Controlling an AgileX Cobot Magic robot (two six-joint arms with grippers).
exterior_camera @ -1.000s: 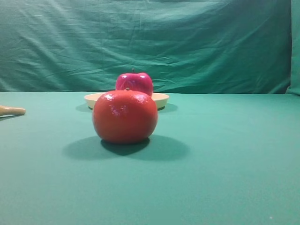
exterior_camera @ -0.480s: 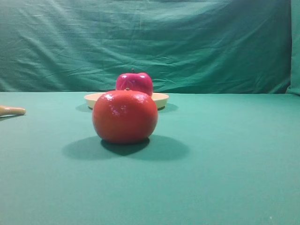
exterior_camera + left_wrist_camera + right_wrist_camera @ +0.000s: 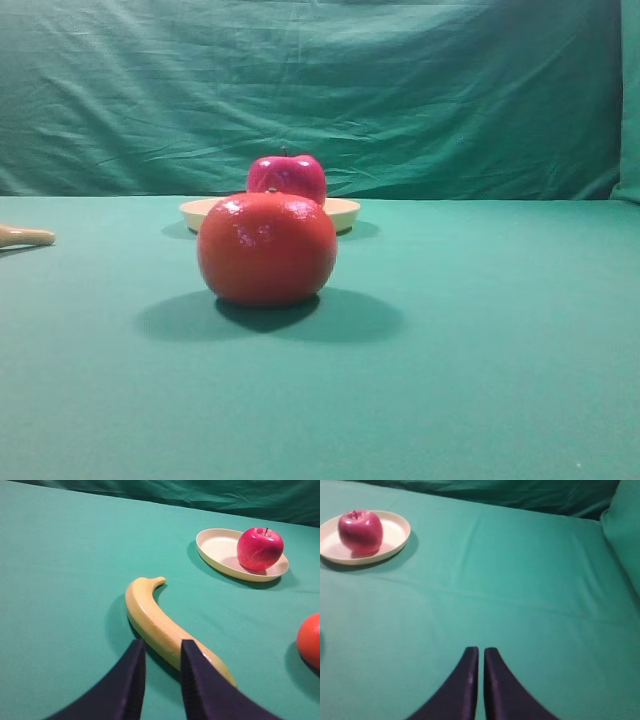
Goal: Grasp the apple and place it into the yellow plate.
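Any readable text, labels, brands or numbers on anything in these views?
None: no writing, label, brand or number shows in any view.
The apple, yellow plate, banana, orange fruit and green cloth are all unmarked.

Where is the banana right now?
The banana lies on the green table, seen by the left wrist camera just ahead of the left gripper, with the yellow plate holding the apple farther back.
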